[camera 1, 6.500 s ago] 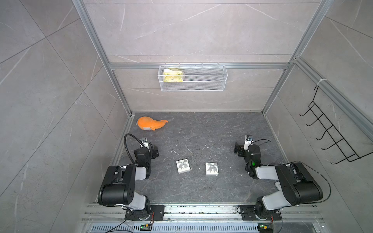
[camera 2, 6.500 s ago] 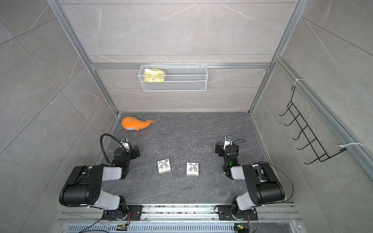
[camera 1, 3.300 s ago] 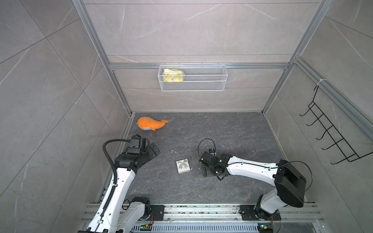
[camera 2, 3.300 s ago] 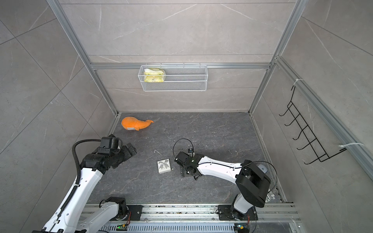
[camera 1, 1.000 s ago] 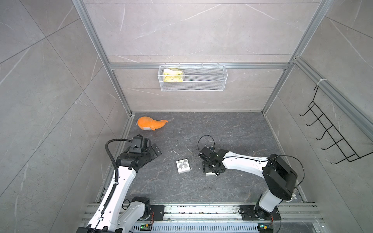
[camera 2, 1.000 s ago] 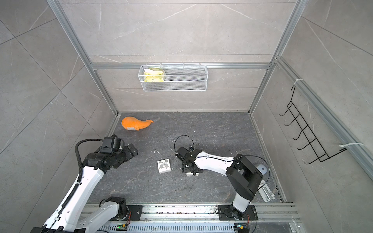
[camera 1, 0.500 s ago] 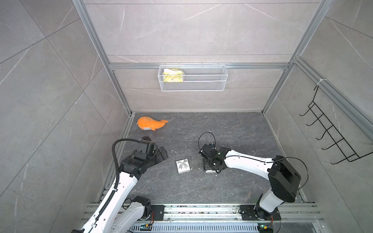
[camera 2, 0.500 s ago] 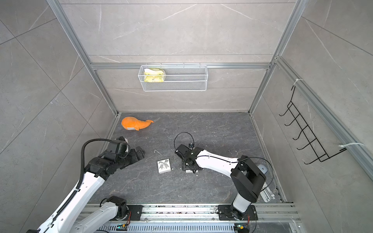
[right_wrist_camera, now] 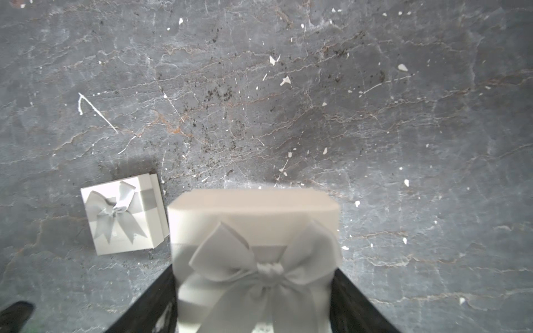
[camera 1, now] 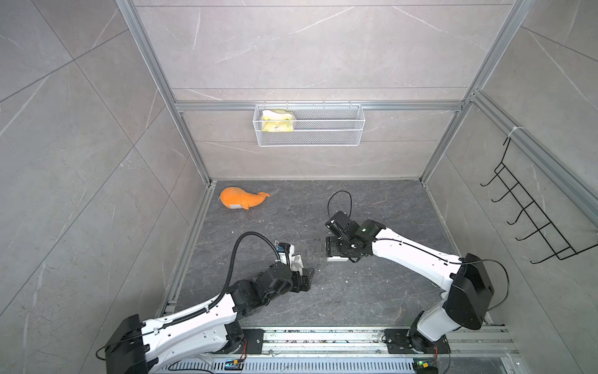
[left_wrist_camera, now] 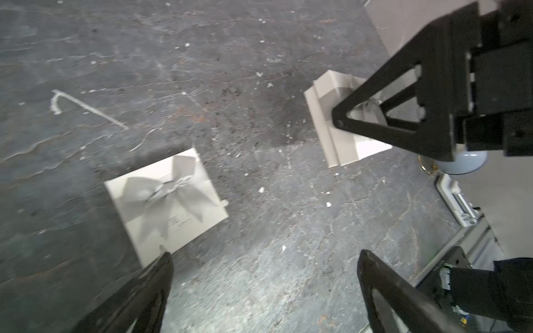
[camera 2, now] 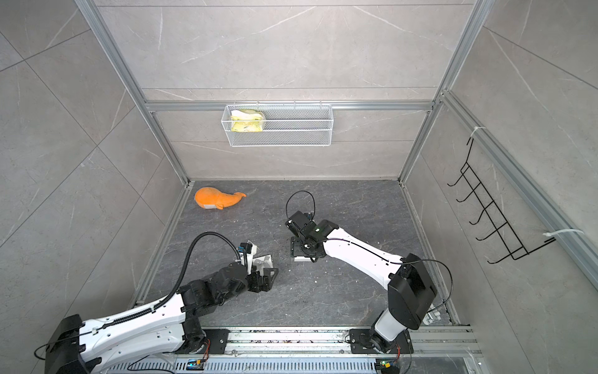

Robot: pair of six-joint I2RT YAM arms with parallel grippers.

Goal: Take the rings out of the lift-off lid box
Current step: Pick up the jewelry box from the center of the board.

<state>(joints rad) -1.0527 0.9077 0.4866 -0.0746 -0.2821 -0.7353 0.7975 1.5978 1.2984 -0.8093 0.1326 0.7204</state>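
Two shut white gift boxes with grey bows are in view, the left-hand one on the dark floor, the right-hand one held up above it. I cannot tell which is the lift-off lid box. My right gripper (camera 1: 336,251) (right_wrist_camera: 253,275) is shut on the sides of the right-hand box (camera 1: 336,258) (right_wrist_camera: 253,213) (left_wrist_camera: 337,127). The left-hand box (camera 1: 296,260) (right_wrist_camera: 124,213) (left_wrist_camera: 167,199) stands free. My left gripper (camera 1: 304,278) (left_wrist_camera: 265,255) hangs open just in front of it, over bare floor, with one fingertip (left_wrist_camera: 164,259) at the box's near edge. The rings are hidden.
An orange plush whale (camera 1: 241,199) lies at the back left. A wire basket (camera 1: 309,129) with a yellow cloth hangs on the back wall, and a black hook rack (camera 1: 530,220) on the right wall. A thin white mark (left_wrist_camera: 86,109) shows on the floor.
My left arm has swung from the left side in toward the middle and risen a little by the left-hand box. The right gripper stays on its box.
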